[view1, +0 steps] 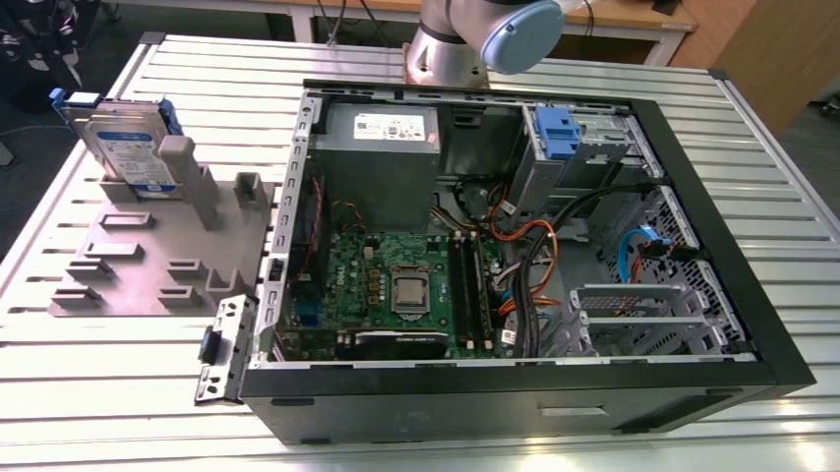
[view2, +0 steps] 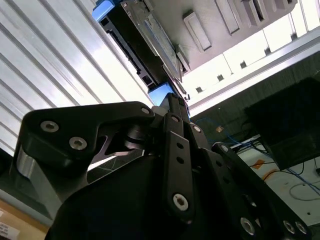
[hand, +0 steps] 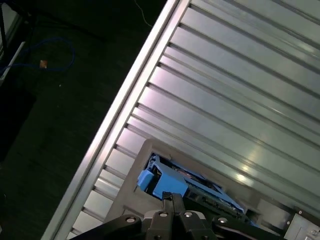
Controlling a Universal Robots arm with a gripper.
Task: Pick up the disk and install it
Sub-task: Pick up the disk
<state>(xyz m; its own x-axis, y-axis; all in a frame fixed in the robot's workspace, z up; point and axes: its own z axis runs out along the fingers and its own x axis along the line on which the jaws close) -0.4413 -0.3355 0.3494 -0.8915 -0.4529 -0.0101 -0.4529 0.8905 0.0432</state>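
The disk (view1: 128,147), silver with a white-and-blue label and blue side rails, stands on edge in a slot at the far end of a grey holder (view1: 138,261), at the exterior view's left. In both wrist views I look down on it from well above: the disk (hand: 175,182) lies just past my gripper (hand: 169,197), apart from it. The gripper (view2: 173,98) is shut, its fingertips meeting with nothing between them. The arm's elbow (view1: 518,34) hangs over the far edge of the table.
An open black computer case (view1: 754,369) lies on the slatted metal table (view1: 118,393), with the motherboard, cables and a grey power supply (view1: 381,147) inside. A blue bracket (view1: 558,133) sits in the drive bay at the case's far corner. Dark floor lies beyond the table edge (hand: 125,95).
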